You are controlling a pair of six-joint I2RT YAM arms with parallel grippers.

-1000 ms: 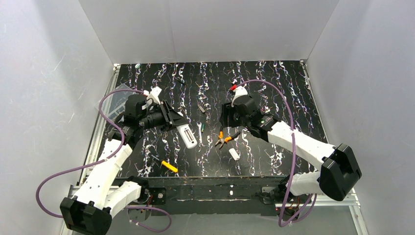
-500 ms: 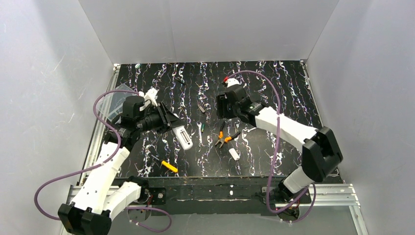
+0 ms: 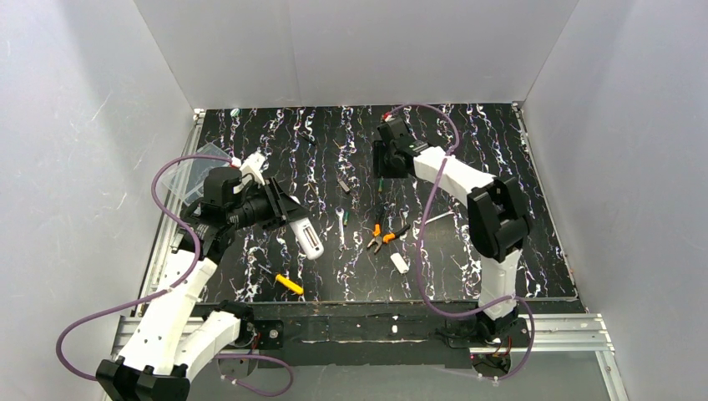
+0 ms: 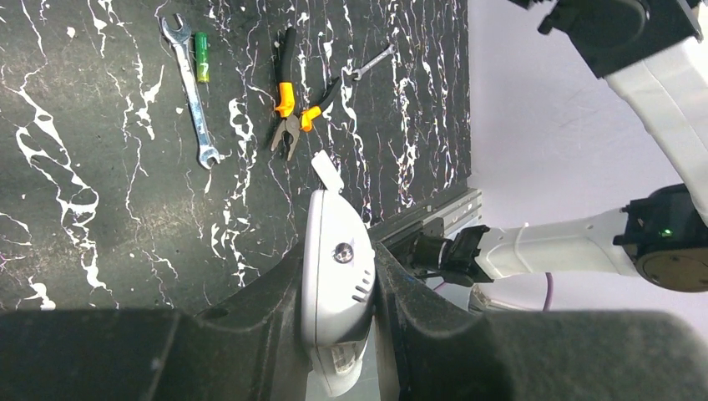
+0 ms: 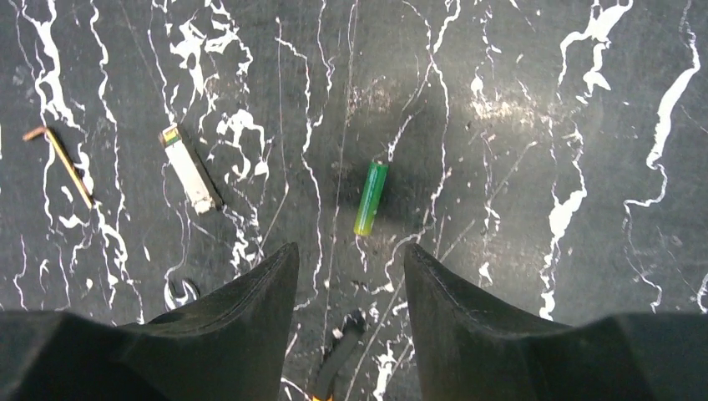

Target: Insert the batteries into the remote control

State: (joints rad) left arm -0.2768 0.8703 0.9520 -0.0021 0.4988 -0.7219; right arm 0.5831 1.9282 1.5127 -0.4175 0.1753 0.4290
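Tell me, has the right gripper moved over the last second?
Yes. In the top view the right gripper has travelled toward the far edge of the table, away from the orange-handled pliers, which stayed put.

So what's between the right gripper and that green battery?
Nothing. In the right wrist view, only bare black marbled tabletop shows between the open right gripper and the green battery.

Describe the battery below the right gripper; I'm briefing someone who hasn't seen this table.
On the black marbled table, look just beyond the open right gripper. The battery lies there on its side: a slim green cylinder, unlike the flat grey metal bit and thin bent key nearby.
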